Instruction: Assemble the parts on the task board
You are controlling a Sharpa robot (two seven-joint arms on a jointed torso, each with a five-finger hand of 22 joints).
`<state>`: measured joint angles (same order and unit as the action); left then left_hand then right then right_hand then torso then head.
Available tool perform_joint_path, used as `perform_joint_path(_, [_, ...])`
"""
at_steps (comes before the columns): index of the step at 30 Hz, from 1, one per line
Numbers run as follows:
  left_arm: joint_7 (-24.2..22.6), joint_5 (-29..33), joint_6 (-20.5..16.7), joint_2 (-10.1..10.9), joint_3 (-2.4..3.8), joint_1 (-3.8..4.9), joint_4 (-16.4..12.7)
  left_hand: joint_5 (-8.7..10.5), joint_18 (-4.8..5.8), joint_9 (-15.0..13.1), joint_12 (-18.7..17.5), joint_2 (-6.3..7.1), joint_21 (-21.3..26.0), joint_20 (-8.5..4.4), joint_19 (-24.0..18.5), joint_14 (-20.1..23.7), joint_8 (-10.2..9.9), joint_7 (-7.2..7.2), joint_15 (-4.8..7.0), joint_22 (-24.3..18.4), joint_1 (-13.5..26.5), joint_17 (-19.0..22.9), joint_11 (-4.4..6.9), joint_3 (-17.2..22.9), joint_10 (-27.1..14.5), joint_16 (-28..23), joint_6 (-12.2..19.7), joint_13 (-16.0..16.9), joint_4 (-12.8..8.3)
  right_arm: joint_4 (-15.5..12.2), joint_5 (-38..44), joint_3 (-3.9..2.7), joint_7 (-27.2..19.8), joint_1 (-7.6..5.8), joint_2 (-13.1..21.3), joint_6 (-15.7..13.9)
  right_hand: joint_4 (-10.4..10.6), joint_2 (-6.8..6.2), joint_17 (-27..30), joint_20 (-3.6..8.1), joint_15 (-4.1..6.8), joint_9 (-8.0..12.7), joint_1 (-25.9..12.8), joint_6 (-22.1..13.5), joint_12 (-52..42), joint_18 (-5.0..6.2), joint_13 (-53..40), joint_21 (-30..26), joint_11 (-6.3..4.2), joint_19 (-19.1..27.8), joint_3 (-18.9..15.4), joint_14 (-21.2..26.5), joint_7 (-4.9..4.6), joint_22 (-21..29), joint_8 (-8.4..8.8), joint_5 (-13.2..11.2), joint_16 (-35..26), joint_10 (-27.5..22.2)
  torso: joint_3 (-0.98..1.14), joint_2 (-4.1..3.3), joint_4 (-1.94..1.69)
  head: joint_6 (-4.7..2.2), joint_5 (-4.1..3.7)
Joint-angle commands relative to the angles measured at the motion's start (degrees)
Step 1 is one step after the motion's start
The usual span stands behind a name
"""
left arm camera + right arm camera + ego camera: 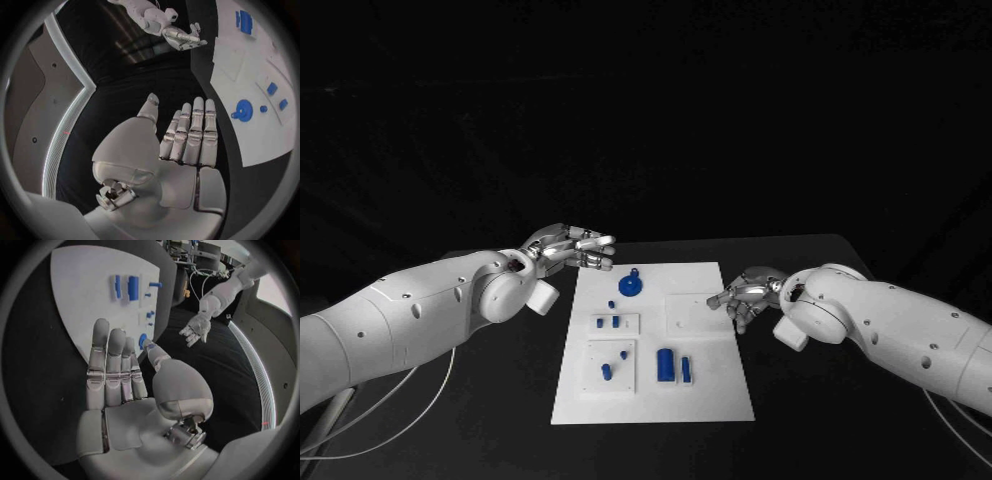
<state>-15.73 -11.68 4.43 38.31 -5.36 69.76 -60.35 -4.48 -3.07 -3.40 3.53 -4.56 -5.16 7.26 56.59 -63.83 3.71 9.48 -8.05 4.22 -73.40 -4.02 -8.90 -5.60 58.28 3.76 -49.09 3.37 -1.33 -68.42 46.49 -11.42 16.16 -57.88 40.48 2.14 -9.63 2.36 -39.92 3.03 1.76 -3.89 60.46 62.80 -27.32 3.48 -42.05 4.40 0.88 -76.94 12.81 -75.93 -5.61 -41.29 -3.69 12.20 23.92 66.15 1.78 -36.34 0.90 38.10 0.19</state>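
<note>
The white task board (718, 400) lies in the middle of the black table. On it a round blue part (630, 288) with a small knob sits near the far end. Small blue pieces (609, 322) lie below it, and two longer blue blocks (675, 366) stand nearer me. My left hand (568, 248) hovers off the board's far left corner, fingers straight and holding nothing (187, 132). At the board's right edge my right hand (744, 296) is also held flat with nothing in it (115, 372). The round blue part (242, 109) lies just beyond my left fingertips.
Black tabletop runs on both sides of the board (87, 290). White cables (401, 410) hang beneath my left arm at the table's near left. The right hand (181, 35) shows across the board in the left wrist view, the left hand (197, 330) in the right wrist view.
</note>
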Motion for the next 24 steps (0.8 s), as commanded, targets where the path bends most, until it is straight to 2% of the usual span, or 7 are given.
perform_joint_path(1, [-1.52, 3.74, -3.35, -0.53, 0.06, 0.07, 1.62, 0.25, -0.21, 0.07, -0.16, 0.14, 0.63, 0.67, -0.82, 2.28, 0.05, -0.46, -0.63, -0.09, -0.82, 0.15, 0.02, -0.01, -1.66, -0.20, 0.12, 0.02, -0.45, 4.27, -10.92, -0.05, -12.31, -0.82, -1.43, -1.11, -0.27, 0.23, 9.96, -4.30, -4.08, 0.13, 0.44, -1.76, 15.65, -0.01, 19.09, -1.30, 3.18, 11.05, 2.42, 5.24, -0.94, 11.20, 0.03, -0.06, -12.17, 0.04, -0.31, 2.29, 0.68, -0.69, 0.20])
perform_joint_path(7, [-2.53, 8.00, -7.21, -1.51, 0.08, 0.17, 4.80, 0.14, -0.67, 0.12, -0.40, 0.44, 1.18, 2.13, -3.66, 7.29, 0.01, -1.76, -0.94, -0.20, -0.84, 0.31, 0.66, 0.31, -9.39, -0.19, 1.06, -0.28, -0.52, 10.47, -19.76, -0.77, -21.29, -1.39, -4.22, -3.75, -0.47, -1.34, 36.60, -12.08, -9.58, 0.44, 1.94, -6.98, 23.57, 2.60, 38.58, -0.70, 6.78, 22.49, 3.15, 13.75, -1.69, 36.07, 0.18, 3.21, -20.12, -6.21, 0.05, 3.49, 0.95, -1.41, 0.52])
perform_joint_path(17, [-4.03, 11.11, -10.86, -3.13, 0.10, 0.21, 9.16, 0.04, -4.36, 0.35, -0.66, 0.77, 1.03, 5.13, -5.01, 11.48, -0.40, -2.13, -0.78, -0.14, -0.92, 0.52, 1.03, 0.86, -14.86, -0.34, 5.30, -0.54, -0.70, 15.95, -26.77, -3.10, -29.85, -1.42, -7.35, -7.77, -1.48, 0.70, 36.49, -16.84, -10.24, 0.87, 3.11, -18.48, 24.00, 6.97, 38.81, -0.52, 6.69, 29.53, -4.28, 19.97, 0.27, 37.68, 0.67, 6.21, -20.31, -13.00, 0.66, 3.82, 0.90, -2.98, 0.81])
perform_joint_path(18, [-2.09, 8.52, -8.21, -2.91, 0.05, 0.17, 8.96, 4.48, 3.07, 3.40, -3.53, 4.56, 5.16, -7.26, -56.59, 63.83, -3.71, -9.48, 8.05, -4.22, 21.63, 4.02, 8.90, 5.60, -58.28, -3.76, 49.09, -3.37, 1.33, 15.60, -22.15, -3.05, -24.07, -1.49, -7.20, -5.33, 9.63, -2.36, 39.92, -3.03, -1.76, 3.89, -15.87, -62.80, 27.32, -3.48, 42.05, -4.40, -0.88, 76.94, -12.81, 75.93, 5.61, 41.29, 3.69, -12.20, -23.92, -66.15, 0.39, 3.70, 0.95, -2.58, 0.72])
perform_joint_path(21, [-2.24, 8.56, -8.72, -2.79, 0.12, 0.04, 8.47, 4.48, 3.07, 3.40, -3.53, 4.56, 5.16, -7.26, -56.59, 63.83, -3.71, -9.48, 8.05, -4.22, 24.66, 4.02, 8.90, 5.60, -58.28, -3.76, 49.09, -3.37, 1.33, 15.13, -22.46, -2.87, -24.35, -1.50, -7.06, -5.85, 9.63, -2.36, 39.92, -3.03, -1.76, 3.89, -18.65, -62.80, 27.32, -3.48, 42.05, -4.40, -0.88, 76.94, -12.81, 75.93, 5.61, 41.29, 3.69, -12.20, -23.92, -66.15, 0.13, 3.87, 0.73, -2.71, 0.61])
perform_joint_path(22, [-2.43, 8.61, -9.37, -2.65, 0.20, -0.12, 7.85, 4.48, 3.07, 3.40, -3.53, 4.56, 5.16, -7.26, -56.59, 63.83, -3.71, -9.48, 8.05, -4.22, 27.58, 4.02, 8.90, 5.60, -58.28, -3.76, 49.09, -3.37, 1.33, 14.55, -22.84, -2.64, -24.70, -1.51, -6.88, -6.49, 9.63, -2.36, 39.92, -3.03, -1.76, 3.89, -60.46, -62.80, 27.32, -3.48, 42.05, -4.40, -0.88, 76.94, -12.81, 75.93, 5.61, 41.29, 3.69, -12.20, -23.92, -66.15, -0.19, 4.09, 0.45, -2.88, 0.47])
perform_joint_path(24, [-2.81, 8.71, -10.64, -2.35, 0.37, -0.42, 6.64, 4.48, 3.07, 3.40, -3.53, 4.56, 5.16, -7.26, -56.59, 63.83, -3.71, -9.48, 8.05, -4.22, 30.99, 4.02, 8.90, 5.60, -58.28, -3.76, 49.09, -3.37, 1.33, 13.40, -23.60, -2.19, -25.37, -1.53, -6.53, -7.76, 9.63, -2.36, 39.92, -3.03, -1.76, 3.89, -60.46, -62.80, 27.32, -3.48, 42.05, -4.40, -0.88, 76.94, -12.81, 75.93, 5.61, 41.29, 3.69, -12.20, -23.92, -66.15, -0.82, 4.51, -0.08, -3.21, 0.21])
